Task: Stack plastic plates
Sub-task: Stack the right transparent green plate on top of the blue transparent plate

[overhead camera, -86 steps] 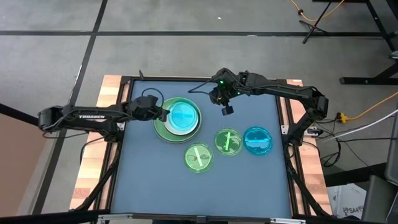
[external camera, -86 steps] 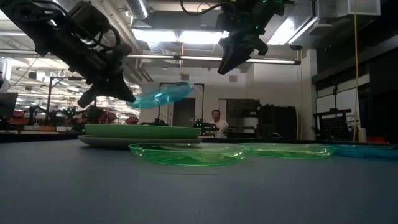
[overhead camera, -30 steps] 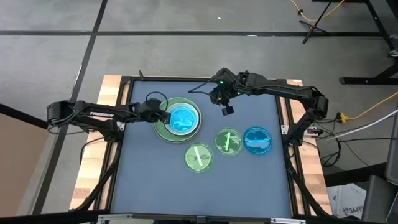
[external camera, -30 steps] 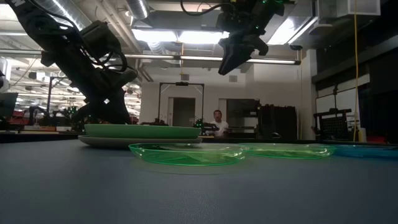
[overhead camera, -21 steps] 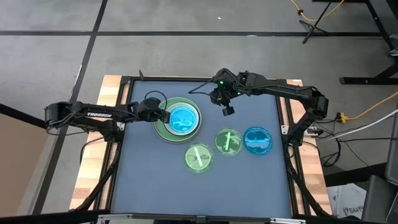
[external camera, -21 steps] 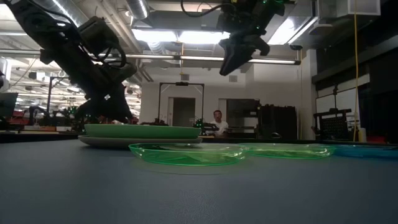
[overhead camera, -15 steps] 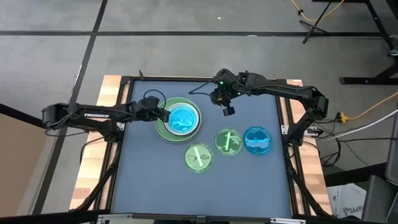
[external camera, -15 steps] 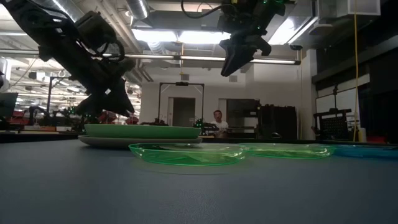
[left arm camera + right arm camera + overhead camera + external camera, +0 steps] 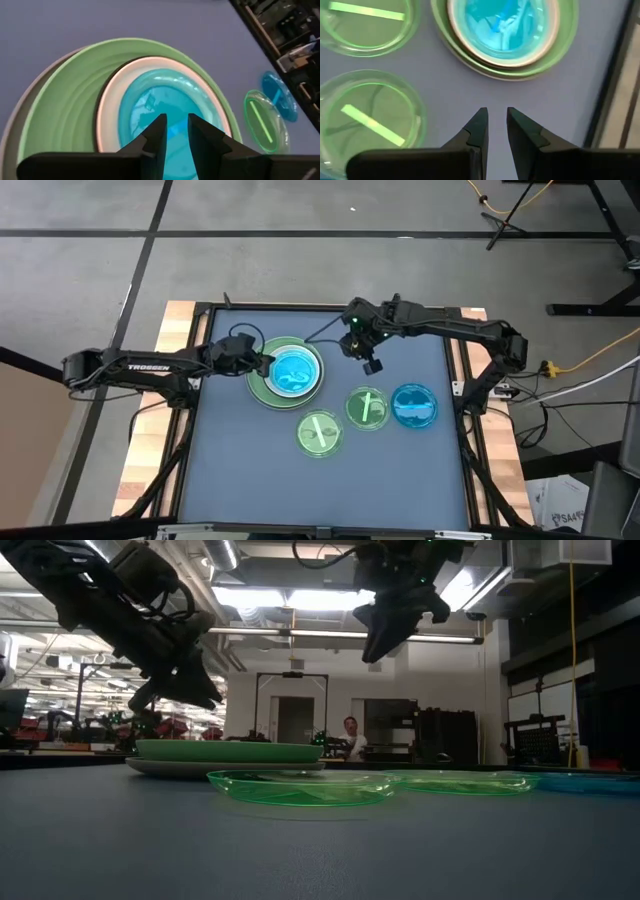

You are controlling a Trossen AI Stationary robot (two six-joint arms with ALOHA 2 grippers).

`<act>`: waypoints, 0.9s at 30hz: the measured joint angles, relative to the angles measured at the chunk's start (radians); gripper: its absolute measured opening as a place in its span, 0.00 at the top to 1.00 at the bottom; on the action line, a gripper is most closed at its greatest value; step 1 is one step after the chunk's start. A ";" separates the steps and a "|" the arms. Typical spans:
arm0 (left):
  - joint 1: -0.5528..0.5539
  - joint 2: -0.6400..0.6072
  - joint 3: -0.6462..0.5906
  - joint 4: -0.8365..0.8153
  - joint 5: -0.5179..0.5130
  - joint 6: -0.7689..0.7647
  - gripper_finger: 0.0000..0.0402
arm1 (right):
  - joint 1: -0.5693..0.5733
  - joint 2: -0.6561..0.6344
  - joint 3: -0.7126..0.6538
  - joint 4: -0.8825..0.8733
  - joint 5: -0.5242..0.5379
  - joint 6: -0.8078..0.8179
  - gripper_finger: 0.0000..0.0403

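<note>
A stack of plastic plates stands on the mat at left centre. The light green plate (image 9: 262,385) rests on a grey one (image 9: 150,768); a white plate (image 9: 107,110) lies in it, and a small blue plate (image 9: 294,370) lies on top. Two small green plates (image 9: 320,433) (image 9: 367,407) and another blue plate (image 9: 414,405) lie flat on the mat to the right. My left gripper (image 9: 266,363) hovers above the stack's left rim, open by a narrow gap and holding nothing (image 9: 176,127). My right gripper (image 9: 372,367) hangs high, right of the stack, also narrowly open with nothing in it (image 9: 497,120).
The blue-grey mat (image 9: 250,470) has free room along its near half. A dark frame and wooden strips (image 9: 150,430) border the table. In the low view a person (image 9: 348,735) stands far off in the room behind.
My left gripper has risen from the stack's left rim and tipped up a little, with nothing in it; the blue plate stays on top of the stack. My right gripper has tipped slightly, its fingertips shifting a little toward the near edge.
</note>
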 joint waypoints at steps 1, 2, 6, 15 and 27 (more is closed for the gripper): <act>-0.006 0.000 0.000 0.005 0.000 0.002 0.82 | 0.011 0.000 0.000 -0.007 -0.001 -0.001 0.85; -0.010 0.000 0.000 0.006 0.000 0.002 0.82 | 0.022 0.000 0.000 -0.013 -0.002 -0.002 0.85; -0.029 0.000 0.000 0.014 -0.002 0.002 0.82 | 0.055 0.000 -0.027 -0.019 -0.011 -0.003 0.85; -0.063 0.000 0.000 0.015 -0.035 0.002 0.82 | 0.056 -0.011 -0.210 0.002 -0.088 0.019 0.85; -0.067 0.000 0.000 0.016 -0.049 0.002 0.82 | 0.056 -0.011 -0.368 0.116 -0.117 0.061 0.85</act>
